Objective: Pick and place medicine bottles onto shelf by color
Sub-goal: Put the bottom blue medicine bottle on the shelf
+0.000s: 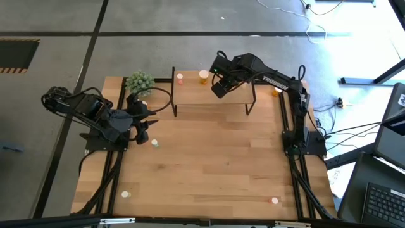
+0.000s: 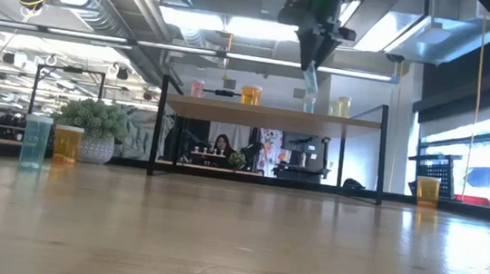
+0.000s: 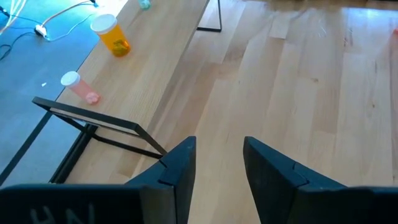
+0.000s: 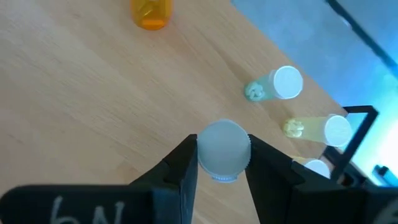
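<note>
The shelf (image 1: 190,106) stands at the table's far middle. On its board stand a pink bottle (image 1: 180,78), an orange one (image 1: 203,76) and, in the right wrist view, a green one (image 4: 273,86) and a pale yellow one (image 4: 317,129). My right gripper (image 4: 221,155) hovers above the shelf, shut on a pale green bottle (image 2: 311,76). My left gripper (image 3: 217,168) waits open at the table's left, by the plant (image 1: 139,82), with nothing between its fingers. My right gripper pinches the bottle's top end, at the pale cap (image 4: 222,140), between its two fingers. The fingers come from above, slanting down. The bottle hangs below them, a little tilted, clear of the shelf board (image 2: 270,117).
Loose bottles stand on the table: a greenish one (image 1: 154,143) near my left gripper, a pale one (image 1: 125,194) at the near left, a reddish one (image 1: 274,201) at the near right, an orange one (image 1: 276,92) right of the shelf. A person shows in the room behind.
</note>
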Robot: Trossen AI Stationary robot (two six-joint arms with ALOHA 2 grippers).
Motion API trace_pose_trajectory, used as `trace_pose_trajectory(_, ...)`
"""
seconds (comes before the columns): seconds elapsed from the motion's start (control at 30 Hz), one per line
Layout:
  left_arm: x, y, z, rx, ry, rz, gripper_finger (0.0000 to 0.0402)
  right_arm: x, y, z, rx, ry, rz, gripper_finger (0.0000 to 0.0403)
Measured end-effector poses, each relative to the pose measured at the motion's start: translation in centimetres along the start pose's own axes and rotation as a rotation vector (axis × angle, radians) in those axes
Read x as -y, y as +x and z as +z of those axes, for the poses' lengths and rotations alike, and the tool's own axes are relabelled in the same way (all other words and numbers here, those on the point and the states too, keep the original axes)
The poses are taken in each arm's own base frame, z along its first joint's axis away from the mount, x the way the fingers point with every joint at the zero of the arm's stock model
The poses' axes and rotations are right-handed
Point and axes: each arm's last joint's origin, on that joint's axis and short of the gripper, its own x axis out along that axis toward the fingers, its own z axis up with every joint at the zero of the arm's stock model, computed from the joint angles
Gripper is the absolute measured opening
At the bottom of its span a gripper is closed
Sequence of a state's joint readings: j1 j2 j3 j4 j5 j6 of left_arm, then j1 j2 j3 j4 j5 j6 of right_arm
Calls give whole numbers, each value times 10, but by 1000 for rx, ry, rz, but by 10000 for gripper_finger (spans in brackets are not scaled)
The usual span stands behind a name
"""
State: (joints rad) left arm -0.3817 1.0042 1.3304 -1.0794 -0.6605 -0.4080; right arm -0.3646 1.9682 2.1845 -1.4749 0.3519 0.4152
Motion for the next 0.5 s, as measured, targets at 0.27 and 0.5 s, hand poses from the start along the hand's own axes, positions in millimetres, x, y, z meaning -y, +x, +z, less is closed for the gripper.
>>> trace_pose_trajectory(0.27, 0, 0, 0, 0, 0, 0, 128, 0, 0, 1, -1, 48, 29, 119)
trace_pose_trajectory(0.5, 0, 0, 0, 0, -1, 0, 128, 2, 1, 1, 3, 86, -12, 119)
